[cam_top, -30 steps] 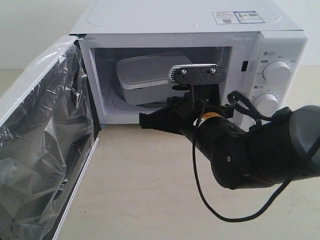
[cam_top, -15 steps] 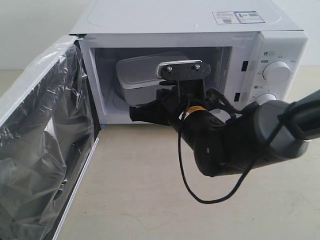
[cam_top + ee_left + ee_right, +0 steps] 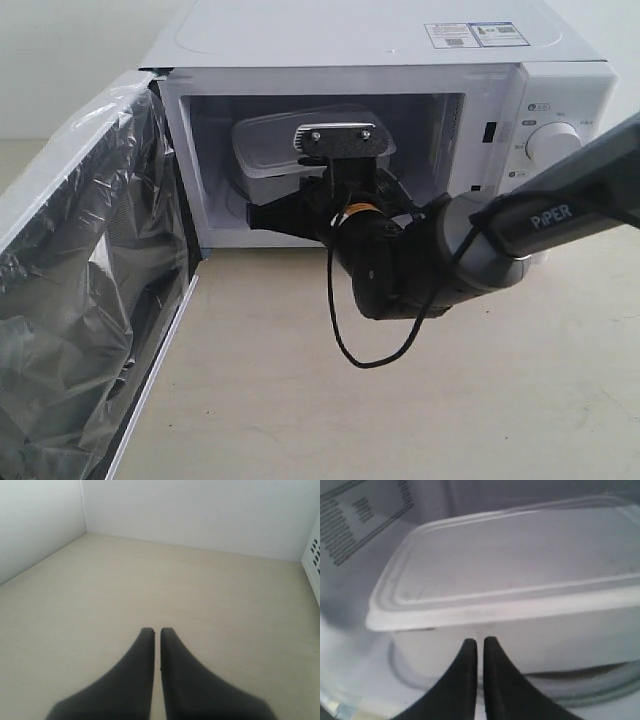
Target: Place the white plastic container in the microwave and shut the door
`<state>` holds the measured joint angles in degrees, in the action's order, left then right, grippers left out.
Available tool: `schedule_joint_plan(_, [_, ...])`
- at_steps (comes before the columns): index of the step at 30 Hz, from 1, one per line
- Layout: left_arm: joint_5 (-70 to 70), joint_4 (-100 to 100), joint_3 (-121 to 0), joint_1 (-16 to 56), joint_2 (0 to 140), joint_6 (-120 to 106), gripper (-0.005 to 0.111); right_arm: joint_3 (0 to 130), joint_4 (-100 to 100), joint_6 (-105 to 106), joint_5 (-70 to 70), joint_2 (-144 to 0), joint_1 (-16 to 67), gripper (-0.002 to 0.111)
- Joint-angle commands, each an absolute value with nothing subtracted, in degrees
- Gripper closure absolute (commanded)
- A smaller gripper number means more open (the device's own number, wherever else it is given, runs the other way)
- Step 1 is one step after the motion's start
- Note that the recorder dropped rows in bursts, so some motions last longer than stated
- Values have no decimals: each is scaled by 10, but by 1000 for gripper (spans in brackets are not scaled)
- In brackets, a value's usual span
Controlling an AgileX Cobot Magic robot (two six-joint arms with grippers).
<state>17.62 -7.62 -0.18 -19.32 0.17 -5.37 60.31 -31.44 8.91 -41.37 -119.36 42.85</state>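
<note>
The white microwave (image 3: pixel 350 40) stands with its door (image 3: pixel 90 290) swung wide to the left, crinkled film over it. Inside, the white plastic container (image 3: pixel 265 145) rests on the glass turntable (image 3: pixel 600 685), lid on. My right gripper (image 3: pixel 252 217) is shut and empty at the mouth of the cavity. In the right wrist view its tips (image 3: pixel 480 641) sit right at the container's (image 3: pixel 520 570) near side wall, below the lid rim; whether they touch I cannot tell. My left gripper (image 3: pixel 157 630) is shut and empty over bare tabletop, away from the oven.
Two round knobs (image 3: pixel 553 143) sit on the panel right of the cavity. A black cable (image 3: pixel 345 340) loops below my right wrist. A vented white wall (image 3: pixel 314 560) shows at the edge of the left wrist view.
My right arm has swung left and forward, bringing the shut gripper up to the cavity mouth and close to the container. The container and door have stayed put.
</note>
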Motion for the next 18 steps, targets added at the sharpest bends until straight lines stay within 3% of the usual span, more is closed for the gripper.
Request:
schedule_joint_plan(1, [176, -79, 0, -195, 0, -56, 102, 618, -313, 88, -422, -1194, 411, 108])
schedule_joint_plan(18, [176, -79, 0, -195, 0, -56, 102, 653, -308, 68, -395, -1211, 372, 108])
